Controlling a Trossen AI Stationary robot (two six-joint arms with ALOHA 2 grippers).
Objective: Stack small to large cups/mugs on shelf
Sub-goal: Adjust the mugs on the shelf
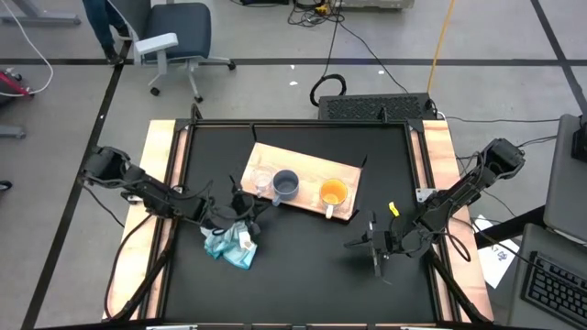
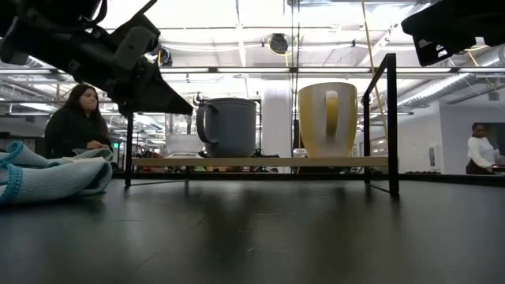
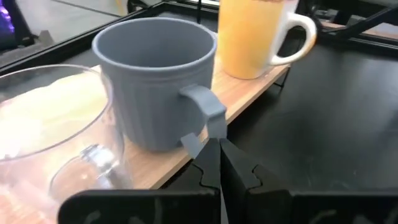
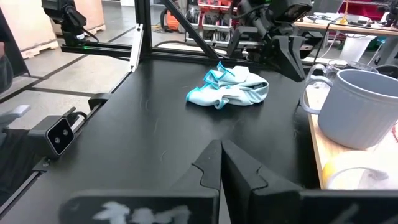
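**Pincers Shut and Empty, Three Cups Lined Up on the Shelf**

Left pincer sits with its fingers pressed together, holding nothing, just beside the near edge of the flat light wooden shelf and close to the handle of the grey-blue ribbed handled mug. Right pincer is likewise closed on nothing, parked well apart over the bare black surface.

All three vessels stand upright on the board in a row: the small clear glass cup at one end, the grey-blue mug touching or just beside it, then the orange mug with white handle a little apart. A crumpled light blue cloth lies on the surface near the left arm.

Handling, as a judgement: the glass looks the most fragile and slippery, so a gentle pinch across its rim wall seems wisest. The grey-blue mug looks stiff and moderately heavy; its ribbed wall or the handle offers a firmer hold. The orange mug, the widest, looks best taken at the rim or the white handle.

No brand, label or readable writing shows on any of the cups.
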